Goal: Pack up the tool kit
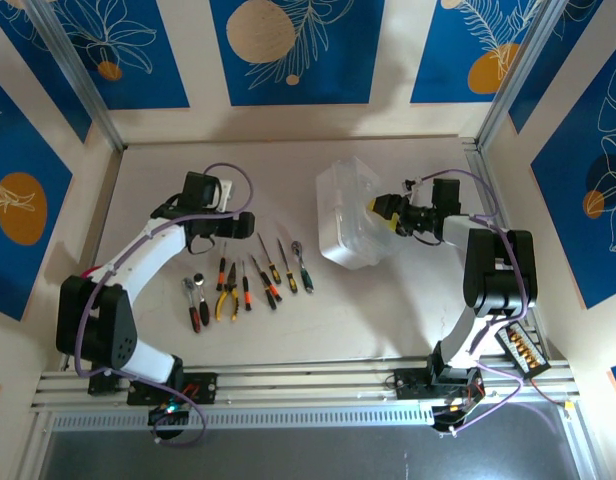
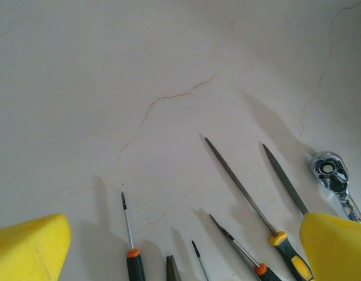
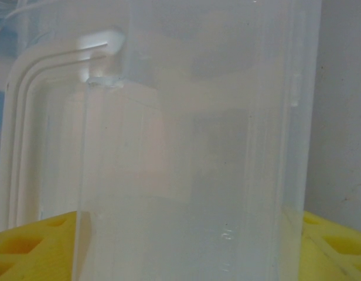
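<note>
Desk [image 1: 388,320]: pale surface. The tools lie left of centre and the box right of centre, so each arm has its own share in reach.
Tool row [image 1: 246,285]: tools lie side by side with tips away from the arm bases and handles toward them. The gaps look meant to let fingers close round one handle at a time.
Row contents: two chrome-headed tools [image 1: 196,318] sit at the left end, with a screwdriver and then yellow-handled pliers [image 1: 226,302] beside them. Thin screwdrivers [image 2: 242,188] follow, and the ratchet [image 2: 329,170] is at the right end.
Clear box [image 1: 346,228]: sits right of the row, well apart from it, with no tool visible inside. From overhead it looks tipped or part opened; I cannot tell which.
Left end effector [image 2: 183,249]: spread wide and gripping nothing. It hangs over the far tips of the row, with one yellow finger [image 2: 28,249] at each side of its wrist view.
Left, purpose (judgement): parked over the tools, ready to pick one once the box can receive it.
Right end effector [image 1: 384,215]: at the box's right side, fingers standing wide with a clear plastic wall between them. I cannot tell whether the pads press the wall or merely straddle it.
Right, purpose (judgement): placed to open or steady the box before loading.
Progress (judgement): early; every tool is on the desk.
Risk (judgement): the smooth, thin plastic may slip from the pads, or the light box may skid.
</note>
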Controlling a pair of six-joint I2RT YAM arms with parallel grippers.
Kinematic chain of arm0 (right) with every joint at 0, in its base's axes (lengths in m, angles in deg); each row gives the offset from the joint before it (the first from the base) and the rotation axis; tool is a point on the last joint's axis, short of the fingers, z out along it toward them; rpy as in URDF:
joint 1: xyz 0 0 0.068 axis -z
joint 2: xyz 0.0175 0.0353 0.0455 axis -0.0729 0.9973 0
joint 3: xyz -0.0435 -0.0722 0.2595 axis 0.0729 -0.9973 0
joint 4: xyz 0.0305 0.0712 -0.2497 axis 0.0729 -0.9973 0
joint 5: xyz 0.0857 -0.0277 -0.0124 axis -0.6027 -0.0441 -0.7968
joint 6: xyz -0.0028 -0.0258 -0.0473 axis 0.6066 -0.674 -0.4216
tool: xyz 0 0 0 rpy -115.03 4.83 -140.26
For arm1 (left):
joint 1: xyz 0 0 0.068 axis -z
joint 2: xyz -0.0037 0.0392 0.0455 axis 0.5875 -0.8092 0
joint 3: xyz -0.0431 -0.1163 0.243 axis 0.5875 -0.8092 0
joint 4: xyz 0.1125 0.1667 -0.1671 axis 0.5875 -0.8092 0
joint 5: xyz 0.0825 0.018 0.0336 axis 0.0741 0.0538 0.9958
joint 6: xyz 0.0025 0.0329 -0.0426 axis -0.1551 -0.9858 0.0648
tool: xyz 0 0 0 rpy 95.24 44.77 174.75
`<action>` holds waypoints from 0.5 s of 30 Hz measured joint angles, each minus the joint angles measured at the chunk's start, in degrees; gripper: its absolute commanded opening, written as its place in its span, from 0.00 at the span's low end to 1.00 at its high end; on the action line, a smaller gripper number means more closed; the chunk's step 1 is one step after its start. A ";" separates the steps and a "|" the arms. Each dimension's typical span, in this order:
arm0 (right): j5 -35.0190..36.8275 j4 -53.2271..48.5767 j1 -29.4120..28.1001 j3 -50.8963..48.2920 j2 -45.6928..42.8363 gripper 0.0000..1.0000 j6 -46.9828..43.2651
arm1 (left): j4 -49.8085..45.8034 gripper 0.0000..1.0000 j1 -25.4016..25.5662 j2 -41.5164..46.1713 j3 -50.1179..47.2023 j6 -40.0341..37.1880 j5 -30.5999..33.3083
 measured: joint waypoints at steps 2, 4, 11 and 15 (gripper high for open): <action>-0.04 -0.42 0.09 0.00 0.00 0.81 0.02 | -0.15 1.00 0.46 -0.15 0.44 0.00 0.20; -0.07 -0.92 0.39 0.00 0.00 0.82 0.00 | -0.20 1.00 0.76 -0.28 0.74 0.00 0.39; -0.28 -3.28 2.27 0.00 0.00 0.82 -0.07 | -0.42 1.00 1.53 -0.55 0.94 0.00 0.81; 0.24 -5.11 2.47 -0.44 0.00 0.82 -0.61 | -0.90 1.00 2.01 -0.74 1.46 0.00 1.18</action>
